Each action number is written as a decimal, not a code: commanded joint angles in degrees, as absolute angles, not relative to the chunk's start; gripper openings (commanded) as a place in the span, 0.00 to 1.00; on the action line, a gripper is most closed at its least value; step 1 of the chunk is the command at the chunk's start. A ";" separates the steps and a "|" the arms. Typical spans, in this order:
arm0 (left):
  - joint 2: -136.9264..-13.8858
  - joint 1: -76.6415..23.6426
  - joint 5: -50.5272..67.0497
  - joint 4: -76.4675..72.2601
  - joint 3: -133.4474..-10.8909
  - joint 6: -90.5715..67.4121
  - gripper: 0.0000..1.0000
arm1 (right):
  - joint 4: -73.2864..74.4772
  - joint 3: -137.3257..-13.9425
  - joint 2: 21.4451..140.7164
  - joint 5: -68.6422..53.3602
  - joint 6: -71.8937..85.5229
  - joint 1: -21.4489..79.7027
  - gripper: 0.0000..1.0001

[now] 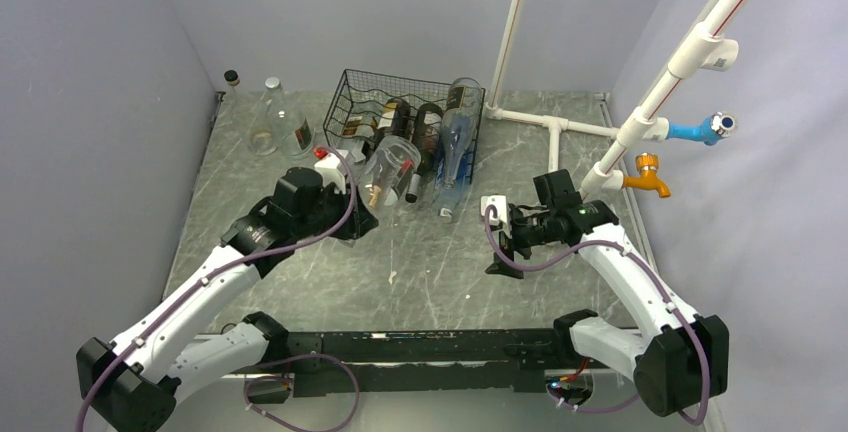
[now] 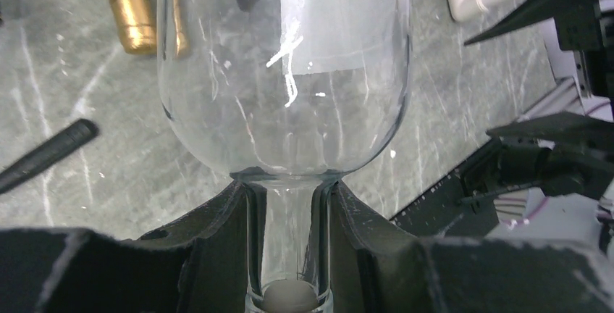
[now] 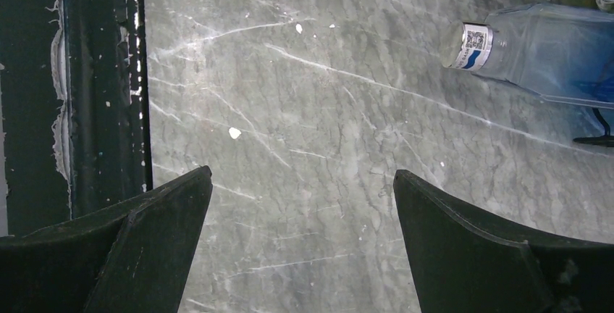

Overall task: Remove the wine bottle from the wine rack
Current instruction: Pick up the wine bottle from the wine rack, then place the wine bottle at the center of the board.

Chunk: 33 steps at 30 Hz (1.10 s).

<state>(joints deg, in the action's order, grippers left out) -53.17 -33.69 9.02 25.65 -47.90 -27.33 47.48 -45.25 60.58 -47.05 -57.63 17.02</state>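
The black wire-mesh wine rack (image 1: 352,102) stands at the back middle of the table with several bottles lying in it, necks toward me. My left gripper (image 1: 360,214) is shut on the neck of a clear glass wine bottle (image 1: 388,167), whose base end lies at the rack's front edge. In the left wrist view the fingers (image 2: 210,233) clamp the clear neck just below the shoulder of the bottle (image 2: 289,74). My right gripper (image 1: 500,244) is open and empty over bare table, right of the rack; its own view (image 3: 300,190) shows only the marble surface between the fingers.
A blue-tinted bottle (image 1: 455,147) sticks out of the rack's right front, its cap in the right wrist view (image 3: 467,43). A gold-capped neck (image 2: 130,9) lies beside the clear bottle. Two clear bottles (image 1: 278,130) stand back left. White pipes (image 1: 560,127) run back right.
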 commanded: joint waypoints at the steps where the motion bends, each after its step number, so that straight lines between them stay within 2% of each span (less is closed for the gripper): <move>1: -49.06 -34.00 16.35 17.06 -52.22 -27.39 0.00 | 47.28 -45.01 58.90 -49.68 -59.14 16.82 1.00; 17: -52.65 -36.21 26.62 33.07 -56.41 -28.39 0.00 | 48.58 -45.70 58.19 -53.70 -60.62 16.94 1.00; 33: -66.80 -42.76 31.73 37.74 -60.78 -32.03 0.00 | 45.67 -47.99 61.72 -51.49 -65.86 23.15 1.00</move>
<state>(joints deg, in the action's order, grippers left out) -66.00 -41.47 25.87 45.54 -53.69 -31.44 47.83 -45.30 60.53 -51.07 -62.65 21.15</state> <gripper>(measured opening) 0.403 0.994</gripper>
